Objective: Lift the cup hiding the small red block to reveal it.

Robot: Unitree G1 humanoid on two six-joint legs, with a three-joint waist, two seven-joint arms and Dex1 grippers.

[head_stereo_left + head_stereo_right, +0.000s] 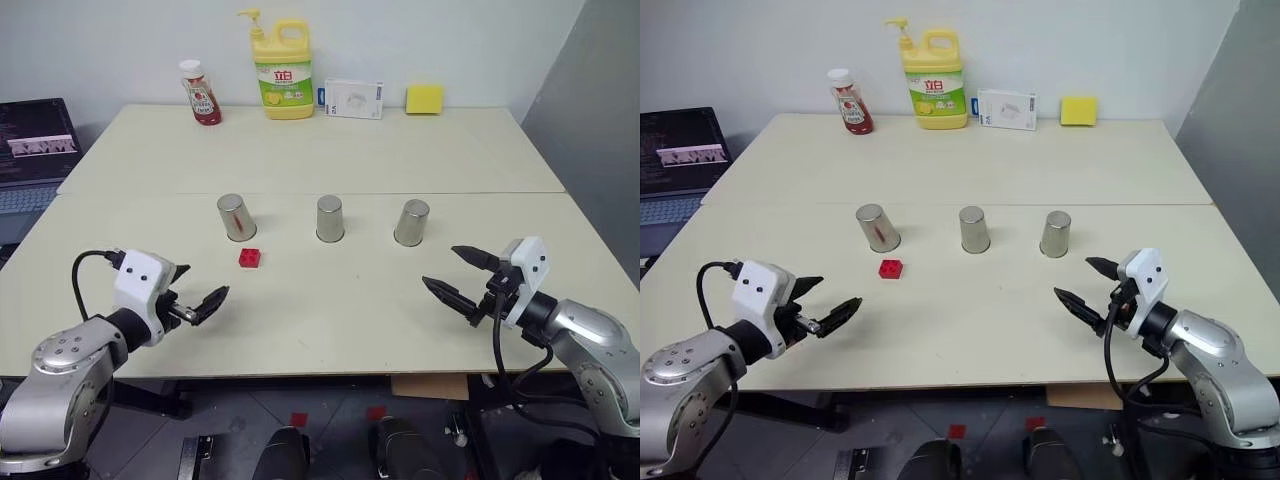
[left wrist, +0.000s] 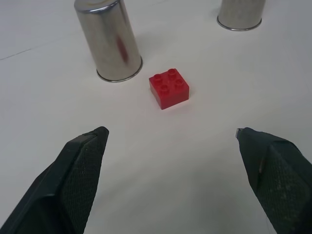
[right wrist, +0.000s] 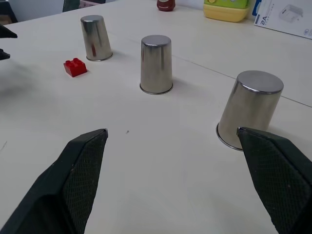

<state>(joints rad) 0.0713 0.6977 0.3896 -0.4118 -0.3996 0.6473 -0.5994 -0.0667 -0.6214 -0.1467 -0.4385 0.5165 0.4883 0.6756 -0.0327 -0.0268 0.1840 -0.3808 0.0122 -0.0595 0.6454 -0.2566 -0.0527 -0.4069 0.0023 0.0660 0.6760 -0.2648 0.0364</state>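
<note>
Red block [image 1: 250,257] already out in the open just beside the left cup [image 1: 236,217], all three cups standing mouth-down, left gripper [image 1: 190,295] and right gripper [image 1: 462,277] spread wide and empty, leaving no lift apparently needed.

Yellow detergent bottle [image 1: 283,72] label reads "立白"; other print illegible.

left claw [image 1: 196,291] gaping, right claw [image 1: 461,275] gaping, both hovering
</note>
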